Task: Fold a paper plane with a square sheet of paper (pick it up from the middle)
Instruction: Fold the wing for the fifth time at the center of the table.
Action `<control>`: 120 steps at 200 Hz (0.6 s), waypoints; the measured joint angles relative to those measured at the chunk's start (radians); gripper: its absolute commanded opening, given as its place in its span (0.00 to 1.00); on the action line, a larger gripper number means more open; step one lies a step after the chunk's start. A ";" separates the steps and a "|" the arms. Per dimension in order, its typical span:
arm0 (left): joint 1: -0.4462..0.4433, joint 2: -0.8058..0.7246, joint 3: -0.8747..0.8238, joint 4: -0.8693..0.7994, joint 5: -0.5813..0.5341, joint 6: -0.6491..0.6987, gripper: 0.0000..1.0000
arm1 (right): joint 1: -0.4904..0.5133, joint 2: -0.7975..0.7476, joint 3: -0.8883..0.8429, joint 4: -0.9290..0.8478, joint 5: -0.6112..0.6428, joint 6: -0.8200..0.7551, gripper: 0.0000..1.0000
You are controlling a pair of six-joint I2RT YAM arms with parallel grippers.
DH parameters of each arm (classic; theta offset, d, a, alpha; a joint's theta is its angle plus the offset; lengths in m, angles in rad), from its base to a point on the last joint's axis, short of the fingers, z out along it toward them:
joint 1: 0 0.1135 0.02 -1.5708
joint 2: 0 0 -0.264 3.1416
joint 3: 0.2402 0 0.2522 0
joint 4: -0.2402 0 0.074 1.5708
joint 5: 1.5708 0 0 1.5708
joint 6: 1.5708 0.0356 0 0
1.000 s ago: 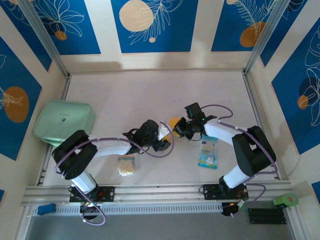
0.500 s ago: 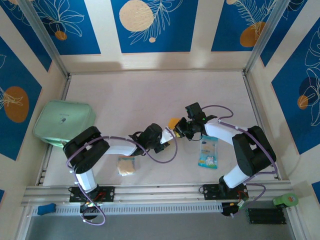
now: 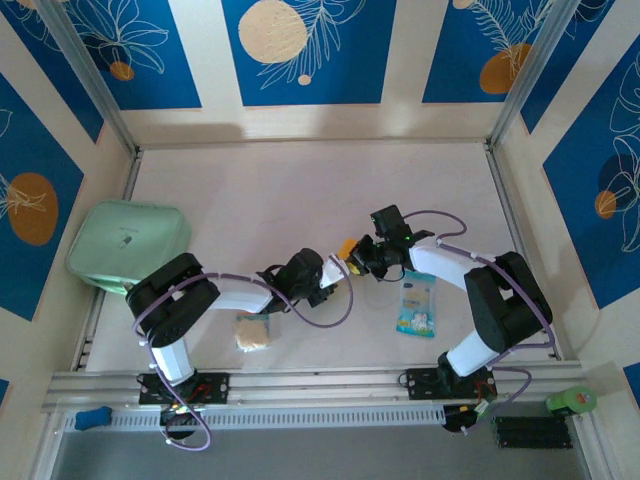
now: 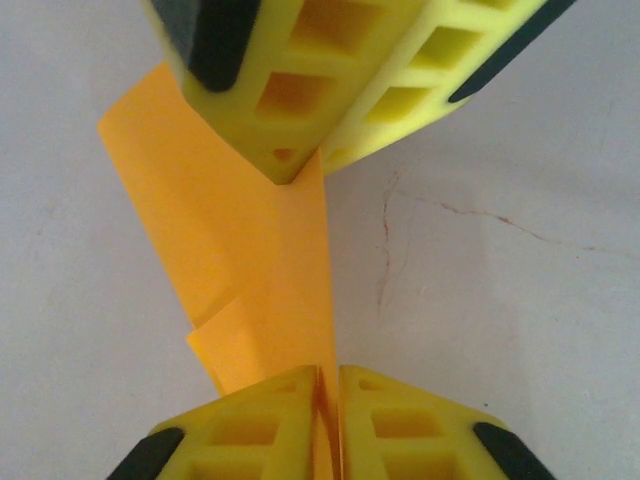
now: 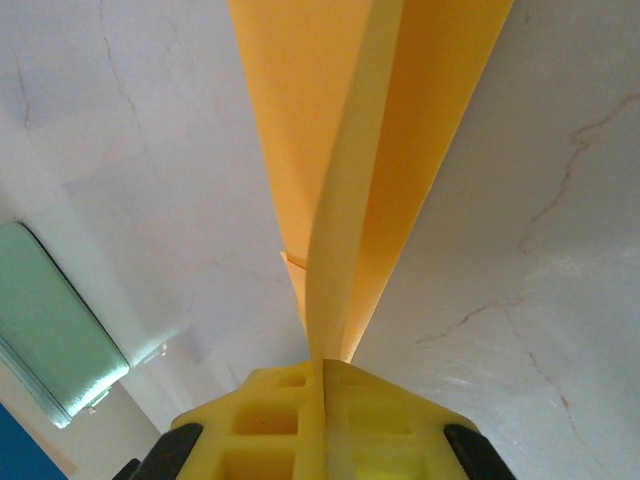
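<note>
Holding the paper (image 4: 250, 270) taut between both arms looks like the step in hand. The orange-yellow sheet, already partly folded, hangs just above the table (image 3: 250, 190) near its middle. The blue-white packet (image 3: 416, 303) lies nearer and to the right, and the spongy square (image 3: 253, 330) nearer and to the left.

The left gripper (image 4: 328, 385) has its fingers pressed together on the left, nearer end, with a thin edge of paper standing between the pads. The right gripper (image 5: 323, 372) pinches the far, right end along a raised crease. Between the two grips one loose flap curls out to the side and does not lie flush with the layer beside it.

To do this well, I would have both pinches sit on the same crease line, so that drawing the ends apart straightens the fold and does not twist it. The pull should be gentle and even, because paper this thin is likely to slip from the pads or tear at a grip. The loose flap probably needs bringing flat against its neighbour before the strip is lowered and pressed on the table. Otherwise the crease may set crooked.
</note>
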 measured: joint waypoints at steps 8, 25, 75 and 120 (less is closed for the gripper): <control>0.000 0.000 0.000 0.000 0.002 -0.002 0.08 | 0.000 0.000 0.000 0.000 -0.001 0.000 0.08; 0.000 0.002 0.000 0.001 0.003 -0.010 0.03 | 0.000 0.000 0.000 0.000 -0.004 0.003 0.14; 0.000 0.015 0.000 0.002 0.010 -0.027 0.00 | -0.009 0.000 0.000 -0.014 -0.006 0.011 0.38; 0.000 0.016 0.000 0.002 0.022 -0.069 0.00 | -0.031 -0.036 0.000 -0.049 0.010 -0.002 0.44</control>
